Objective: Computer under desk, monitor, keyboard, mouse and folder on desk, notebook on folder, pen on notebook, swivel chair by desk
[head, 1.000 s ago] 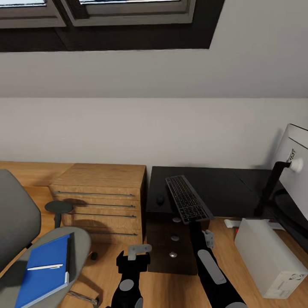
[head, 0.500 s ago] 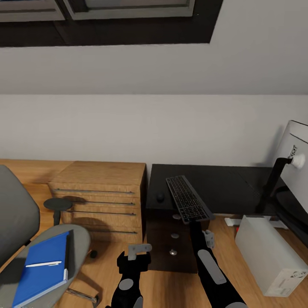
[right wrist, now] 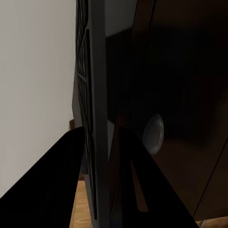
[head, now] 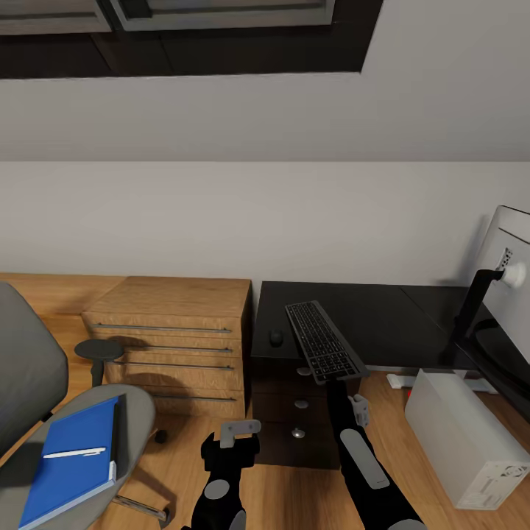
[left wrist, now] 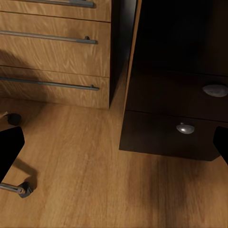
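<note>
Keyboard carried over the desk's near corner

The keyboard [head: 324, 341] is pinched by its near edge in the right gripper [head: 333, 379], raised over the desk [head: 383, 324], probably for setting down nearer the monitor [head: 508, 258]. A mouse [head: 276, 338] lies on the desk just beside it. The left gripper [head: 239, 429] hangs low by the dark drawers [left wrist: 175, 102], jaws apart and empty. The folder [head: 70, 460], pen [head: 73, 453] on top, rests on the swivel chair [head: 44, 412].

The keyboard [head: 324, 341], dark-keyed in a thin silver frame, is tilted over the desk's [head: 383, 324] near edge, its near end pinched by the right gripper [head: 335, 380]. A small dark mouse [head: 276, 338] lies left of it on the glossy black top. The monitor [head: 508, 276] stands at the desk's right, the grey computer [head: 464, 438] on the floor nearby. The blue folder [head: 70, 460] with a white pen [head: 73, 453] lies on the grey swivel chair [head: 44, 412] at near left.
</note>
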You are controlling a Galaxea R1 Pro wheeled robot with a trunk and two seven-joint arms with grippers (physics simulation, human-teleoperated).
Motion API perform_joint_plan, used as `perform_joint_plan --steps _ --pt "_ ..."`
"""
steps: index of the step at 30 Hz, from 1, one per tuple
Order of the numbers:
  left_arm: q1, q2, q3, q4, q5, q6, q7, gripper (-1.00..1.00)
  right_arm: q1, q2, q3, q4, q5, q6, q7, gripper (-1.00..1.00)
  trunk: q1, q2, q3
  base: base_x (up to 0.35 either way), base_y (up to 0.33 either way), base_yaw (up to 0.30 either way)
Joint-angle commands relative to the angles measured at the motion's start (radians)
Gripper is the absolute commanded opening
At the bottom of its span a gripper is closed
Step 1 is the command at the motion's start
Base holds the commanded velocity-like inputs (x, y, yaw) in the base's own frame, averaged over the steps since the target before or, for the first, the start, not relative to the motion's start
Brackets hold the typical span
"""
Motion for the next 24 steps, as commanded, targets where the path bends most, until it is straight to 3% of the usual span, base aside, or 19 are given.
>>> perform_joint_plan --steps 1,2,3,18,24 --pt "-0.001 0.000 -0.002 -0.001 0.007 0.003 0.008 1.00 0.000 0.000 0.002 0.004 -0.028 -0.006 0.005 -1.00 0.000 0.000 -0.001 0.000 0.000 0.000" --pt "-0.001 0.000 -0.002 -0.001 0.007 0.003 0.008 1.00 0.000 0.000 0.002 0.004 -0.028 -0.006 0.005 -1.00 0.000 0.000 -0.001 0.000 0.000 0.000" --pt "-0.001 0.000 -0.002 -0.001 0.007 0.003 0.008 1.00 0.000 0.000 0.002 0.004 -0.027 -0.006 0.005 1.00 0.000 0.000 -0.001 0.000 0.000 0.000" --pt "-0.001 0.001 -0.002 0.005 0.007 0.003 0.008 1.00 0.000 -0.001 0.002 0.003 -0.027 -0.008 0.005 1.00 0.000 0.000 -0.001 -0.002 0.000 0.000" --pt "-0.001 0.002 -0.001 0.005 0.007 0.003 0.008 1.00 0.000 -0.001 0.000 0.004 -0.027 -0.007 0.005 1.00 0.000 0.000 -0.001 -0.201 0.000 0.000"
